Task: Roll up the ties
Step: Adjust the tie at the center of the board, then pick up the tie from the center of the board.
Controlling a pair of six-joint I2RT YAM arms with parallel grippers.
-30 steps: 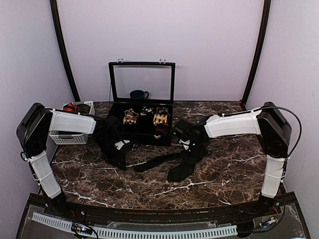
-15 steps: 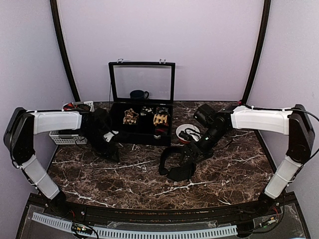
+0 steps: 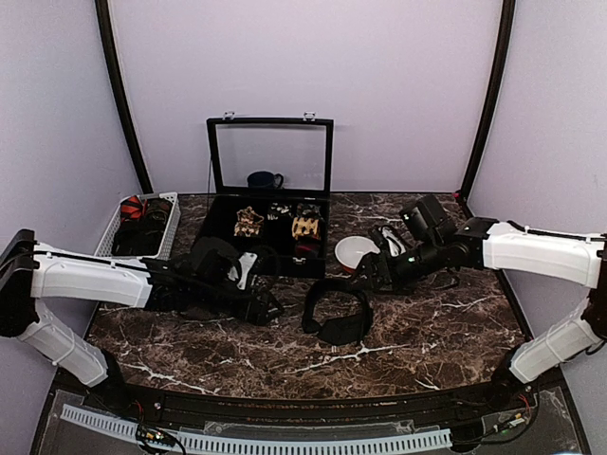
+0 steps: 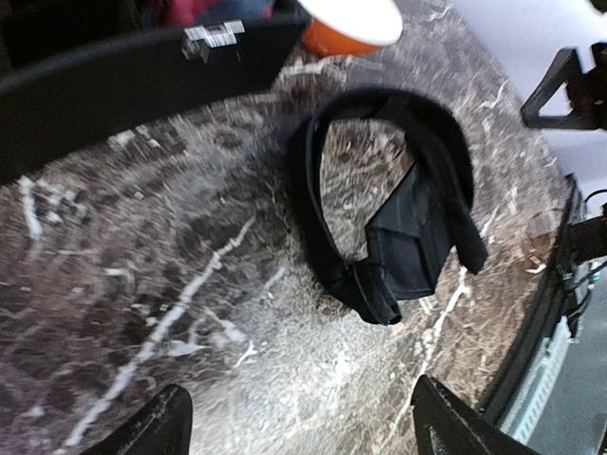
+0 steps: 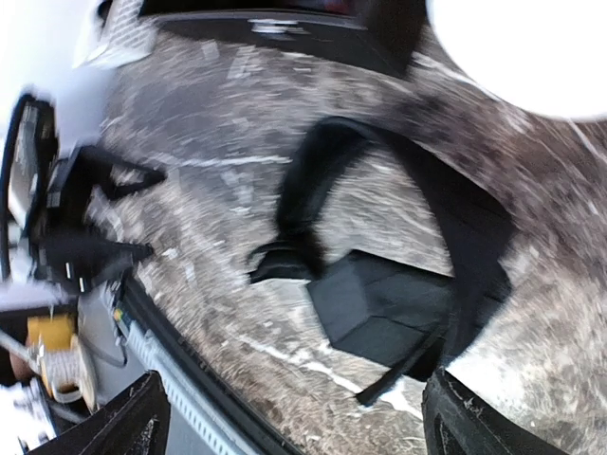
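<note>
Released since a second ago, the black tie (image 3: 343,329) is now left in a loose loop on the worktop (image 3: 436,332), between both arms. Left fingers (image 4: 166,428) and right fingers (image 5: 140,422) are spread wide and empty. Soft, light, floppy cloth is judged; 1 end should be pinched.

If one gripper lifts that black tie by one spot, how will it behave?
Probably floppy: the black tie lies in a loose curl, so it would likely droop and unfold. Thin fabric, so probably light; it may slide on the marble table.
</note>
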